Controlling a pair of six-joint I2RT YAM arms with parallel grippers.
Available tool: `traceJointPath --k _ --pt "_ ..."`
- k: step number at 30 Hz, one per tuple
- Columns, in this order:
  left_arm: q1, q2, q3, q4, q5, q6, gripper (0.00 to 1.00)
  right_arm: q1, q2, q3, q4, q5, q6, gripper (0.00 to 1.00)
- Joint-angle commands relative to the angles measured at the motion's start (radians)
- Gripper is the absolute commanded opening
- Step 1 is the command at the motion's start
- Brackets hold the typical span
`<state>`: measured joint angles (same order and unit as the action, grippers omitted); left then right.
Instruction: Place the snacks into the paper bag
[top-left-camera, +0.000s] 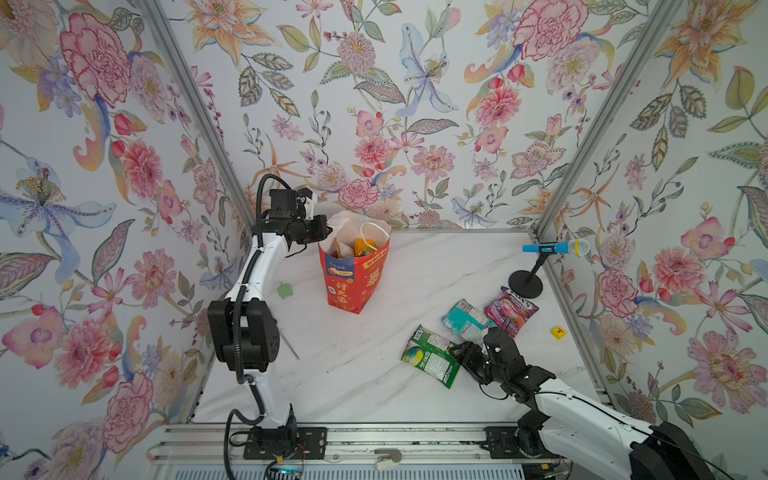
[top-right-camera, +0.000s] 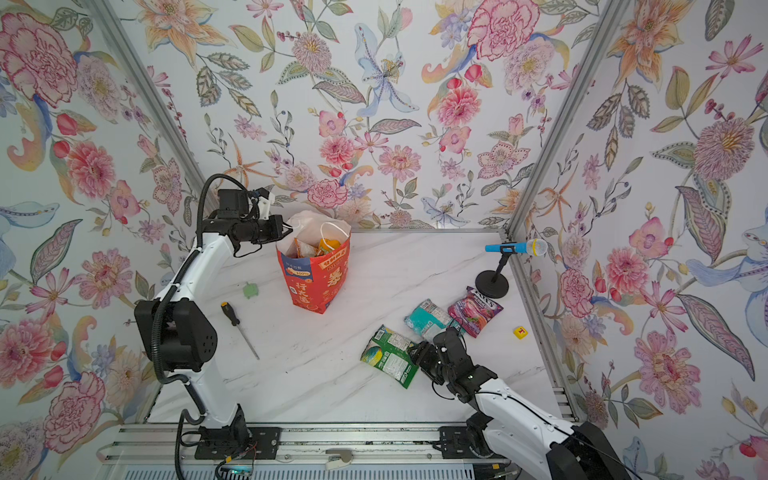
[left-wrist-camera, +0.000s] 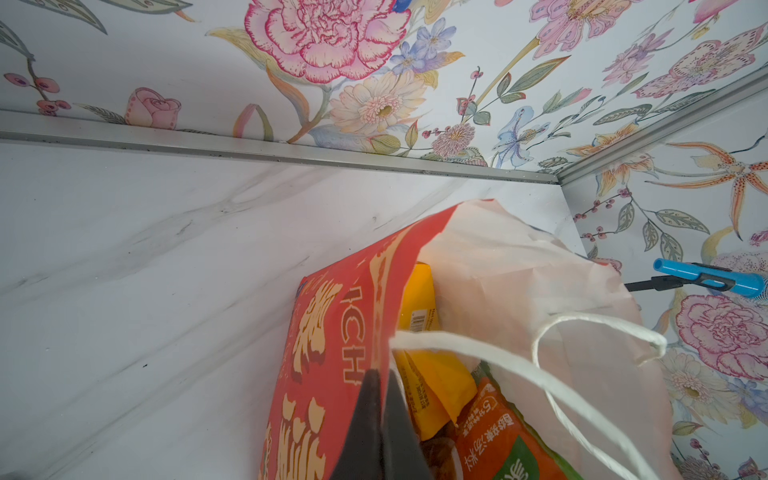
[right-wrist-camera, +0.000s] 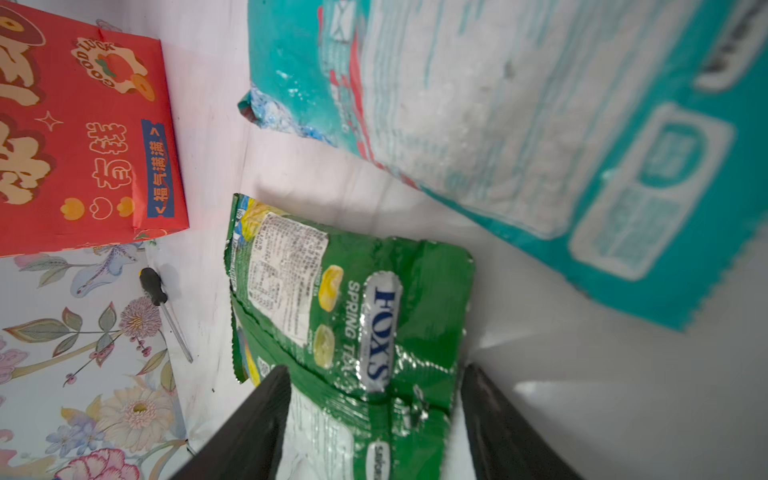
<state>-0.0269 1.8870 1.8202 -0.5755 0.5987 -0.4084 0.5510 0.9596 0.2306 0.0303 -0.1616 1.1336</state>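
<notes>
Currently the left gripper (left-wrist-camera: 380, 374) is clamped on the rim of the red-orange paper gift bag (top-left-camera: 357, 286), which stands upright toward the rear of the white marble table (top-left-camera: 374, 374) with several packets inside. The right gripper (right-wrist-camera: 374, 368) is spread, one finger on either side of the crinkled green glossy candy packet (top-left-camera: 430, 355) lying flat. Risk: a pinch on that slick end may slip, or drag the teal plastic packet (top-left-camera: 465, 318) just beside it.
</notes>
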Motion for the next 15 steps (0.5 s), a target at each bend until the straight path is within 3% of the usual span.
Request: traceJointPath --k 1,9,15 --pt "-0.007 -0.01 0.036 0.023 0.016 0.007 0.0 0.007 0.051 0.012 -0.009 -0.003 -0.022 0.7" --pt "-0.007 -0.007 0.041 0.022 0.017 0.006 0.0 -0.003 0.214 0.022 0.046 -0.012 -0.013 0.72" --pt "-0.007 -0.007 0.047 0.016 0.015 0.008 0.0 0.008 0.38 0.062 0.181 -0.065 -0.026 0.65"
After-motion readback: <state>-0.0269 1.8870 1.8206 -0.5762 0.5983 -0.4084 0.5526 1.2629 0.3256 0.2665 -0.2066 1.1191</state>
